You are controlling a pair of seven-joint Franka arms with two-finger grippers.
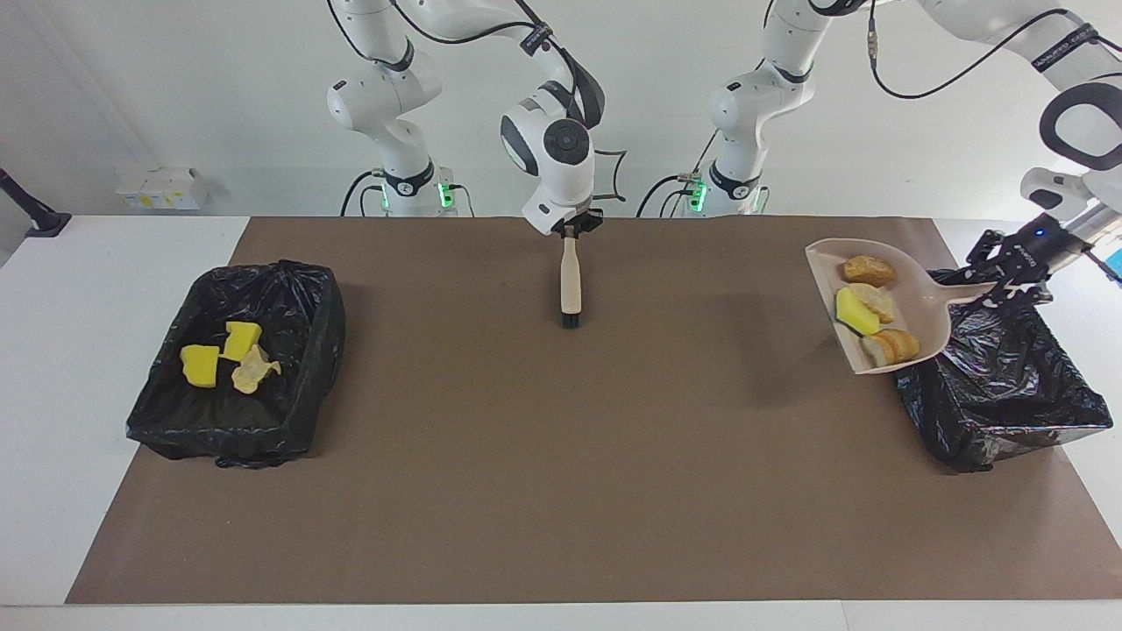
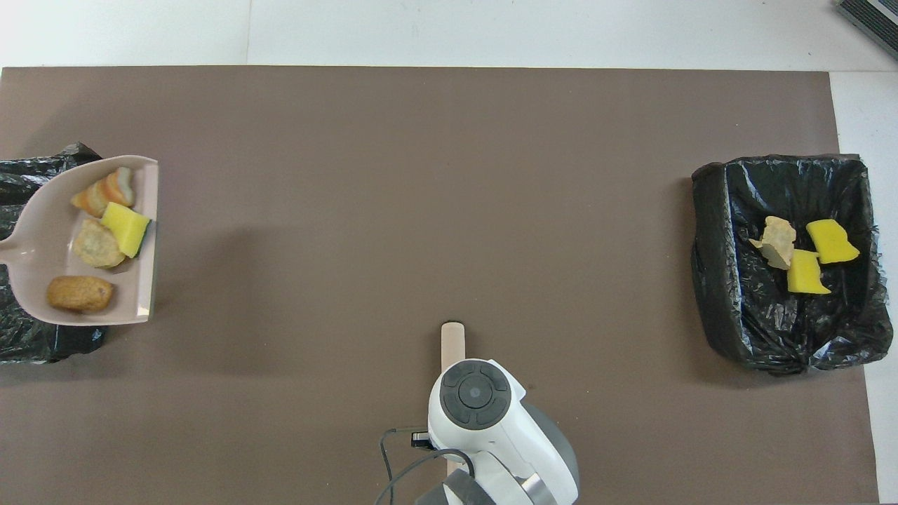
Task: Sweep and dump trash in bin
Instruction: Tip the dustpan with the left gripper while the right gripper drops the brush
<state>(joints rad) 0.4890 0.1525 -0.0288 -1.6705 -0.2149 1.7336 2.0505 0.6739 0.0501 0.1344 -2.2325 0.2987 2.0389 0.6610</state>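
My left gripper (image 1: 1008,273) is shut on the handle of a beige dustpan (image 1: 922,302), held raised and tilted over the inner edge of the black-lined bin (image 1: 999,394) at the left arm's end. The pan (image 2: 42,224) carries several scraps of trash: a yellow sponge chunk (image 1: 855,312) (image 2: 126,229) and tan bread-like lumps (image 1: 869,270) (image 2: 79,293). My right gripper (image 1: 574,230) is shut on a beige brush (image 1: 570,280), about level with its black bristles facing down, close to the robots at mid-table. In the overhead view only the brush's tip (image 2: 452,342) shows under the right arm.
A second black-lined bin (image 1: 294,289) (image 2: 722,294) at the right arm's end holds two yellow sponge chunks (image 1: 200,365) (image 2: 807,272) and a tan scrap (image 1: 252,372). A brown mat (image 1: 561,456) covers the table. Small white boxes (image 1: 162,188) stand off the mat near the right arm's base.
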